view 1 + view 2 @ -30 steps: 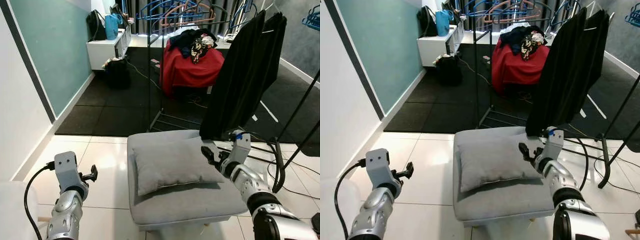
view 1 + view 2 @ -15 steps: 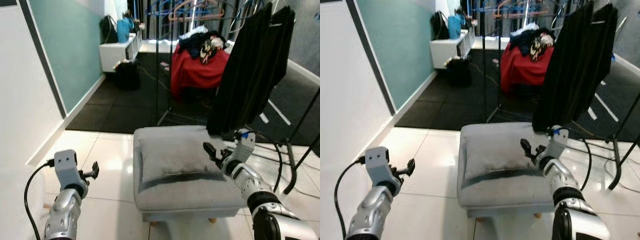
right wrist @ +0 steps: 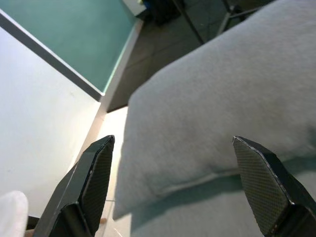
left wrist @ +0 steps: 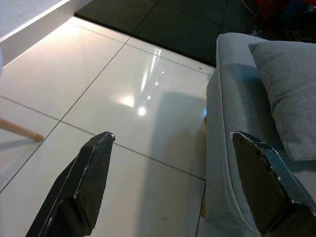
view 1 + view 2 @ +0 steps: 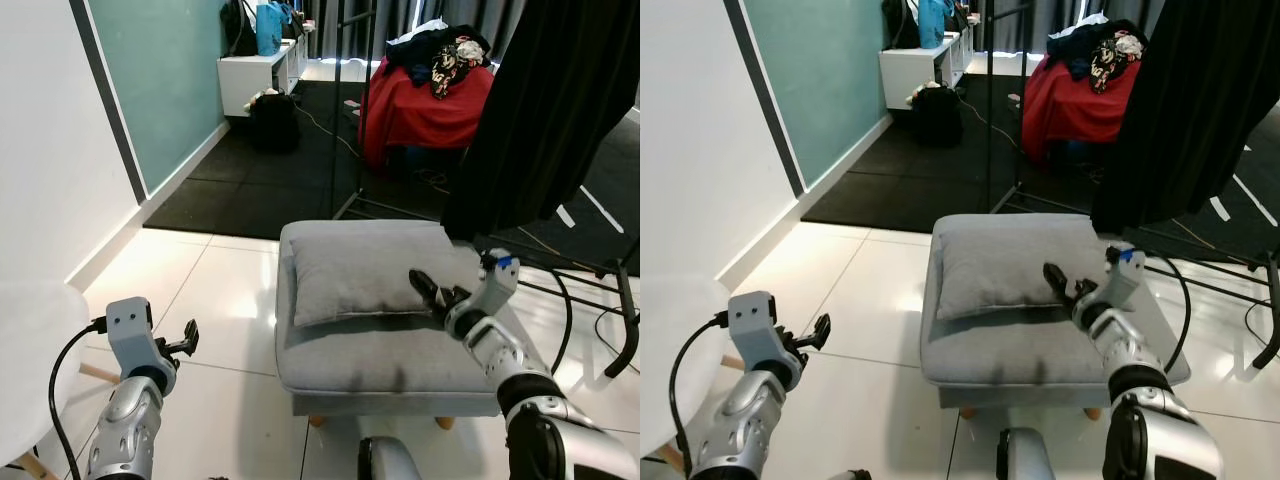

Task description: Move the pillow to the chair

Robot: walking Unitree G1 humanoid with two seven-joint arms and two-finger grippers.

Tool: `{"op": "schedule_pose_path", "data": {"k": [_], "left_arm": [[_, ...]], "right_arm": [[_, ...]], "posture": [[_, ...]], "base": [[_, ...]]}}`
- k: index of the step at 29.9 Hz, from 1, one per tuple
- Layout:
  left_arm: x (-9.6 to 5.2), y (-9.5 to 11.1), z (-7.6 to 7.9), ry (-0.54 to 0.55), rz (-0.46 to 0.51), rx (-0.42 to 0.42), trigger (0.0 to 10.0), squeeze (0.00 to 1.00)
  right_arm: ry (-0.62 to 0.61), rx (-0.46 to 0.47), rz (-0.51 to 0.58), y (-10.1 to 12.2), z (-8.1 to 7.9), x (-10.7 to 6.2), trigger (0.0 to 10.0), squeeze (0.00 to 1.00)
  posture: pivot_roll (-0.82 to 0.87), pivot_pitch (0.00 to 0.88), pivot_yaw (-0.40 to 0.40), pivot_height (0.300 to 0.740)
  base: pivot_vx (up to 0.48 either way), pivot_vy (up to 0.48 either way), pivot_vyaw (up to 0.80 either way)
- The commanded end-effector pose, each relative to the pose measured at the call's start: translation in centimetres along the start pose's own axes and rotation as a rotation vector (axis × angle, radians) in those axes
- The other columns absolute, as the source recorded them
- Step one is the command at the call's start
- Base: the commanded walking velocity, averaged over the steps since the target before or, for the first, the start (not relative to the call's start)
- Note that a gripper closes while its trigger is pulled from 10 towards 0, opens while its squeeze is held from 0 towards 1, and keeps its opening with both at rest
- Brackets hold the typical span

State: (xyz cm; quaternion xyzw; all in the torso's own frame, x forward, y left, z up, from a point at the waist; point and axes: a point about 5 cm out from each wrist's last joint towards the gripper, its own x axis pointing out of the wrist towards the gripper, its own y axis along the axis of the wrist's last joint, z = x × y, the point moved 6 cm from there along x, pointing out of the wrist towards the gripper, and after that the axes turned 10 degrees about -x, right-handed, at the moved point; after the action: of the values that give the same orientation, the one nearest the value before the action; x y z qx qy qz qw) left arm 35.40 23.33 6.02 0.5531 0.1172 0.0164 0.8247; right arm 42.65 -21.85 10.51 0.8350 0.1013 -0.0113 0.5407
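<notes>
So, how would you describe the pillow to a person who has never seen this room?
On the white tiled floor, before the black mat, stands a grey footstool. The pillow lies on top of it, toward the far left part. It is the same grey as the stool, but a loose, puffy rectangle, with the right tool open at its near right corner.

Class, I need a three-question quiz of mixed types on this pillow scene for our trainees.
1. True or false: the pillow lies on the grey ottoman.
2. Which gripper is nearest the pillow? A) left gripper B) right gripper
3. Fill in: the right gripper's jaws are ____.

Key: 1 true; 2 B; 3 open.
</notes>
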Motion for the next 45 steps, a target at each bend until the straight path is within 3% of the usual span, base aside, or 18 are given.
{"op": "schedule_pose_path", "data": {"k": [1,5,14,23,25,30,37,41,45], "left_arm": [[-0.1,0.3,0.3,-0.015,0.011,-0.005,10.0,0.0],[-0.2,1.0,0.3,-0.02,0.027,-0.002,10.0,0.0],[-1.0,2.5,-0.2,-0.018,0.065,0.018,10.0,0.0],[-3.4,5.0,-0.7,-0.016,0.114,0.057,10.0,0.0],[-4.5,5.9,-1.1,-0.016,0.116,0.096,10.0,0.0],[-5.9,7.1,-1.8,-0.005,0.121,0.137,10.0,0.0],[-7.2,7.8,-1.8,0.005,0.119,0.166,10.0,0.0],[-8.4,8.3,-1.7,-0.002,0.112,0.189,10.0,0.0],[-9.1,8.6,-1.6,0.0,0.104,0.197,10.0,0.0]], "right_arm": [[0.012,0.042,0.011,0.1,-0.5,0.2,10.0,0.0],[-0.015,0.12,0.007,-0.4,-0.7,0.5,10.0,0.0],[-0.145,0.271,-0.007,-1.6,0.7,0.2,10.0,0.0],[-0.27,0.347,-0.046,-3.0,2.8,-0.7,10.0,0.0],[-0.35,0.366,-0.075,-3.7,3.9,-1.3,10.0,0.0],[-0.419,0.384,-0.104,-4.6,4.8,-1.9,10.0,0.0],[-0.362,0.415,-0.046,-3.7,4.5,-1.6,10.0,0.0],[-0.155,0.504,0.076,-1.6,2.1,-0.6,10.0,0.0],[-0.064,0.534,0.127,-0.4,1.0,-0.3,10.0,0.0]], "posture": [[-0.11,0.047,-0.018,0.54],[-0.1,0.06,-0.016,0.525],[-0.07,0.114,-0.004,0.5],[-0.04,0.216,0.011,0.475],[-0.02,0.261,0.021,0.465],[0.01,0.306,0.016,0.445],[0.04,0.349,0.034,0.425],[0.07,0.387,0.046,0.425],[0.08,0.407,0.053,0.425]], "base": [[0.0,0.0,0.0],[0.0,0.0,0.0],[0.0,0.0,0.0],[0.0,0.0,0.0],[0.0,0.0,0.0],[0.0,0.0,0.0],[0.0,0.0,0.0],[0.0,0.0,0.0],[0.0,0.0,0.0]]}}
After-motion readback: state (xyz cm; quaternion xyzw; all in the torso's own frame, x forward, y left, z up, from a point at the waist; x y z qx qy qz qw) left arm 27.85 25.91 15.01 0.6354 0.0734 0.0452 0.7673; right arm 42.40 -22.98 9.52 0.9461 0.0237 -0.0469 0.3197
